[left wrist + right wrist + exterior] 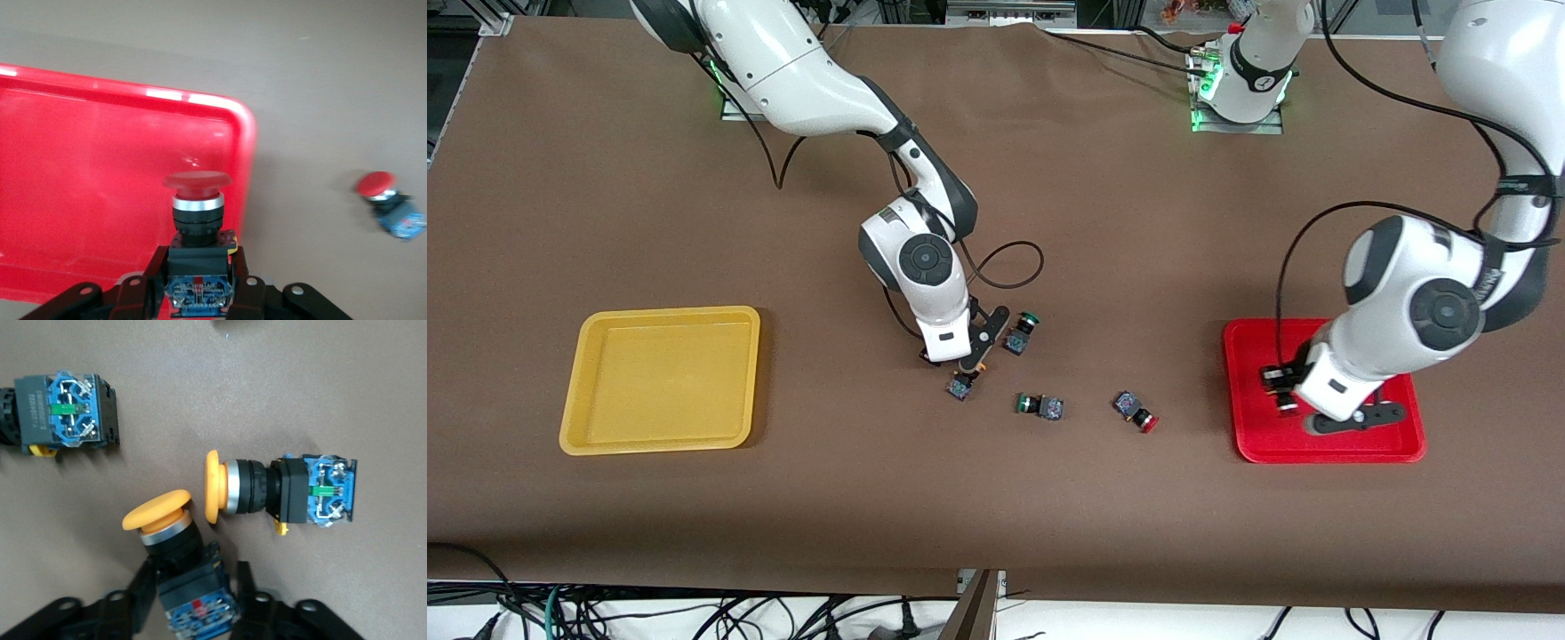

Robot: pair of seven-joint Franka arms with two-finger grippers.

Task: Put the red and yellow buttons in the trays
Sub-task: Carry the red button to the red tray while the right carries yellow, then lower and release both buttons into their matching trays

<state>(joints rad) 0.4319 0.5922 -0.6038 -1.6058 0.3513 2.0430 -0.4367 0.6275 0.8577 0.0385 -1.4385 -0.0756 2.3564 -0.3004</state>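
Observation:
My left gripper point(1280, 391) point(199, 267) is shut on a red-capped button point(198, 213) and holds it well above the red tray point(1316, 449) point(80, 167), near the tray's edge toward the table's middle. The second red button point(1136, 411) point(383, 197) lies on the table beside that tray. My right gripper point(965, 360) point(193, 583) is down at the table's middle, with its fingers against the body of a tilted yellow-capped button point(167, 530). The second yellow button point(960, 387) point(267, 490) lies on its side right beside it. The yellow tray point(663, 382) is empty.
Two green-capped switches lie near my right gripper: one point(1021, 331) close beside it, one point(1040, 406) nearer the front camera, toward the loose red button. A switch body point(67, 410) shows with its cap cut off by the edge of the view.

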